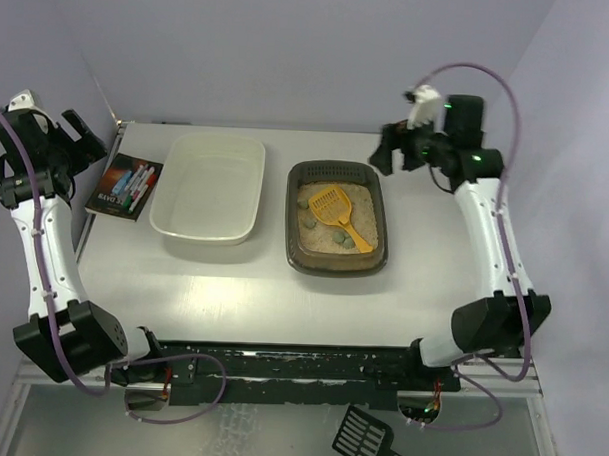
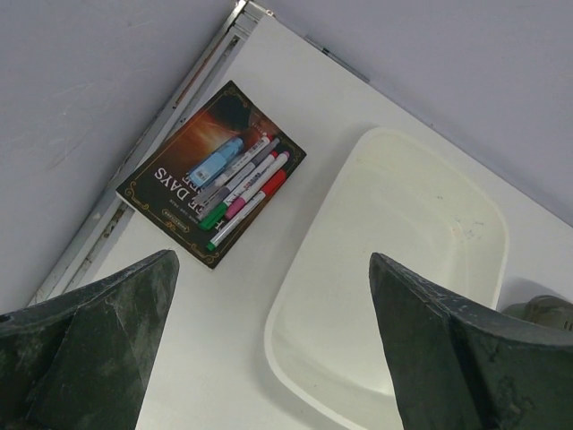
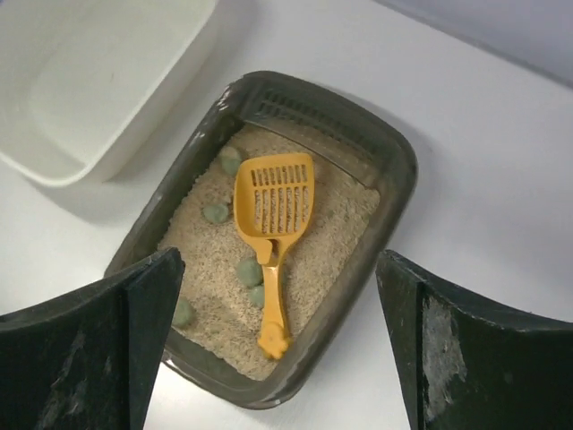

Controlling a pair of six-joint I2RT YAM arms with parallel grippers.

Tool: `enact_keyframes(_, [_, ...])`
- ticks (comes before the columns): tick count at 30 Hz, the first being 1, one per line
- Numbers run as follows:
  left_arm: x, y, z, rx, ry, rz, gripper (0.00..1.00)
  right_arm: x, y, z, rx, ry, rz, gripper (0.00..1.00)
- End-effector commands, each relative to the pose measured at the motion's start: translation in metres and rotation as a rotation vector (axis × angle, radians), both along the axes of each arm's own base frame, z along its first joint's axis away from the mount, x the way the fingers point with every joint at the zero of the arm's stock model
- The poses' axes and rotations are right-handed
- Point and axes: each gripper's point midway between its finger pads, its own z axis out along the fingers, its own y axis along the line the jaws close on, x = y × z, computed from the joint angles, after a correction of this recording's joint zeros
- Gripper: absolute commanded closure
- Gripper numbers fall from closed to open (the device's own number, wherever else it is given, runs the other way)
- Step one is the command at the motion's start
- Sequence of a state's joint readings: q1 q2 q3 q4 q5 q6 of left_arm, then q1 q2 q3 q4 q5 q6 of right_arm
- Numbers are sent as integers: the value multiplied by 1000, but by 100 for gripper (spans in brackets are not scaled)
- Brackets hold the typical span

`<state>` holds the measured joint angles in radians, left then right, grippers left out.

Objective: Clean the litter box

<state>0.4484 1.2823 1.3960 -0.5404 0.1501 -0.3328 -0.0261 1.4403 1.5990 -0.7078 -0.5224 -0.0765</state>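
The dark brown litter box [image 1: 379,223] sits at the table's middle right, filled with beige litter and several grey-green lumps [image 1: 339,235]. A yellow slotted scoop [image 1: 337,209] lies in it, handle toward the near right. The right wrist view shows the box [image 3: 390,193], the scoop [image 3: 273,210] and lumps [image 3: 248,271]. My right gripper [image 1: 387,151] is open and empty, raised above the table beyond the box's far right corner. My left gripper [image 1: 80,132] is open and empty, raised at the far left above the table's left edge.
A white plastic tub [image 1: 208,188] stands left of the litter box, also in the left wrist view [image 2: 385,296]. A dark book with several markers [image 1: 126,185] lies at the far left edge. A black scoop [image 1: 367,440] lies below the table's front.
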Motion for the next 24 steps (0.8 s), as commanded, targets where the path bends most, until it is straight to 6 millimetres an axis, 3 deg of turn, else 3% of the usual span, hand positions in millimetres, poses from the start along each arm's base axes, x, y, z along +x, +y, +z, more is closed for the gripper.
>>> enact_keyframes(1, [-2,3,20,45,-20,-12,1,-11,22,-41,-392,122,108,24])
enact_keyframes(3, [1,-2,24,53,-18,-46,1,-8,36,-60,-537,130,136,31])
enact_keyframes(5, [11,-17,24,72,15,-116,1,-11,47,-83,-652,124,152,31])
enact_keyframes(7, [23,-42,24,127,53,-206,1,-12,53,-99,-743,110,152,30])
enact_keyframes(11, [46,-112,13,230,148,-407,1,-24,57,-130,-801,174,188,28])
enact_keyframes(14, [56,-142,-1,214,165,-475,1,-31,58,-149,-804,215,200,29])
enact_keyframes(18, [66,-157,-19,169,193,-520,1,-38,59,-171,-802,264,212,32])
enact_keyframes(24, [67,-155,-29,178,207,-511,1,-46,73,-200,-745,356,253,39])
